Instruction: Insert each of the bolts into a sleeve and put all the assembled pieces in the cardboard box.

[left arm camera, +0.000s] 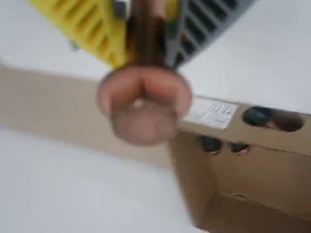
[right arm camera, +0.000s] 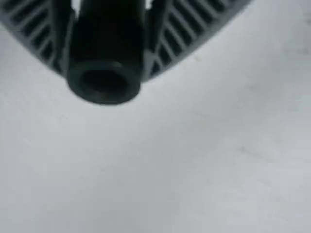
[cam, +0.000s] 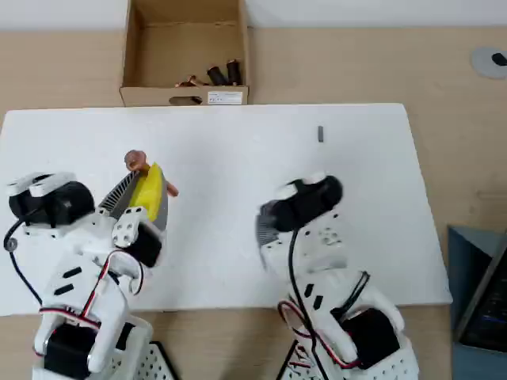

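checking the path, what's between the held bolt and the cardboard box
Only bare white mat, in the high view, lies between the left gripper's bolt and the cardboard box.

The left arm (cam: 95, 261) reaches forward, wrist turned, its yellow-and-grey pincer (cam: 145, 176) clamped on a bolt (cam: 136, 161) whose head sticks out past the tips. The right arm (cam: 317, 237) is bent low, its pincer (right arm camera: 107, 43) gripping a dark sleeve (right arm camera: 104, 73).

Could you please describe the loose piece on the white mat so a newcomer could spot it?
Start at the white mat; look near its far edge, right of the cardboard box. The small dark piece lies alone, bare mat all around it.
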`<state>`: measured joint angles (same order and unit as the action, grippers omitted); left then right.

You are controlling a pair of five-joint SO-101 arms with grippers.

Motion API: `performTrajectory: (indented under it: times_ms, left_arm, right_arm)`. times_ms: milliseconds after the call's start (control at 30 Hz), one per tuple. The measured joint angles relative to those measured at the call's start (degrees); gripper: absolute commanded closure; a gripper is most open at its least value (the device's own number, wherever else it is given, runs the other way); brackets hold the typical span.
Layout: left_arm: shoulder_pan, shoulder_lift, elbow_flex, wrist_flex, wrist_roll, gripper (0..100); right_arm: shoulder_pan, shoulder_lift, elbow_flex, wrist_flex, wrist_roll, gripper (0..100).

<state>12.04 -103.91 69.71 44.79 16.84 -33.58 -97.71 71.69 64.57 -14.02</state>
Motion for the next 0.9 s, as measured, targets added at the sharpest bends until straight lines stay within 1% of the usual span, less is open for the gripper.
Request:
performTrajectory:
  times_ms: [100, 333, 400, 667, 900]
  left_arm:
    - [0.53, -0.18, -0.09, -1.58, 2.99, 100]
    - [9.14, 0.0, -0.09, -1.14, 4.13, 100]
    - [10.37, 0.0, -0.09, -1.14, 4.13, 100]
    - [14.42, 0.0, -0.09, -0.97, 4.57, 100]
    - [14.42, 0.0, -0.09, -0.97, 4.57, 100]
  right_arm:
    - [-4.04, 0.0, 1.32, -2.64, 0.0, 98.9]
    - [-9.23, 0.0, 3.08, -6.77, 0.0, 98.9]
    - [-10.11, 0.0, 3.34, -6.95, 0.79, 98.9]
    - [-11.6, 0.0, 3.87, -8.44, 4.75, 98.9]
    - [-11.78, 0.0, 3.87, -10.02, 7.91, 98.9]
